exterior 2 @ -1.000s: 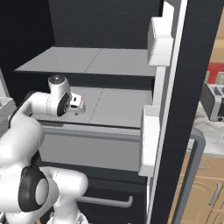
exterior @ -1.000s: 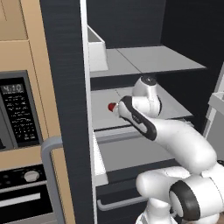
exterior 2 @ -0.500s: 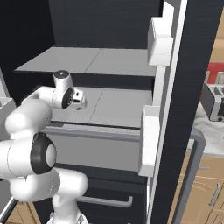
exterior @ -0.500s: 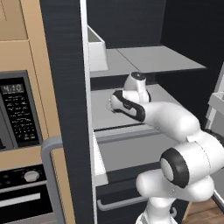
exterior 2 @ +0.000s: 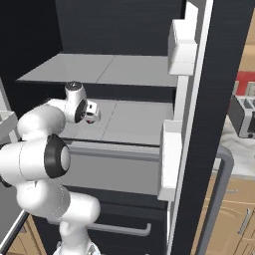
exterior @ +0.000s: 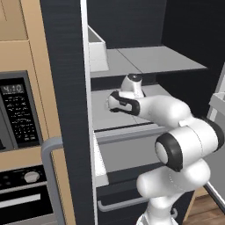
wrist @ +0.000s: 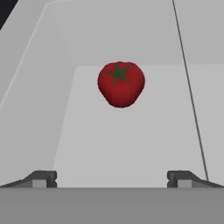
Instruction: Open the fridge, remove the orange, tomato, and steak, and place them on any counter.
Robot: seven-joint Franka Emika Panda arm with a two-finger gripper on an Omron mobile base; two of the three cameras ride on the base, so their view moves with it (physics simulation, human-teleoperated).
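Observation:
The fridge (exterior: 66, 88) stands open, its pale grey shelves bare to the room. A glossy red tomato (wrist: 121, 84) with a green star-shaped stalk sits on the middle shelf (wrist: 131, 144), left of the middle, about halfway back. My gripper (wrist: 111, 177) is open, low over that shelf and aimed at the tomato, which lies ahead of the fingertips (wrist: 43, 178) and apart from them. In the left base view the hand (exterior: 122, 102) covers the tomato. A red sliver of the tomato (exterior 2: 90, 121) peeks from under the hand in the right base view. The orange and the steak are out of view.
The upper shelf (exterior: 149, 61) hangs close above my hand. A white door bin (exterior 2: 181, 47) juts from the open right door (exterior 2: 219, 99). Beyond it, a toaster (exterior 2: 243, 115) stands on the marbled counter (exterior 2: 236, 152). The wall oven and microwave (exterior: 17, 114) are at left.
The arm has swung left and deeper over the middle shelf toward the tomato. In the left base view the hand now covers the tomato, which showed a second ago. The jaws stayed open.

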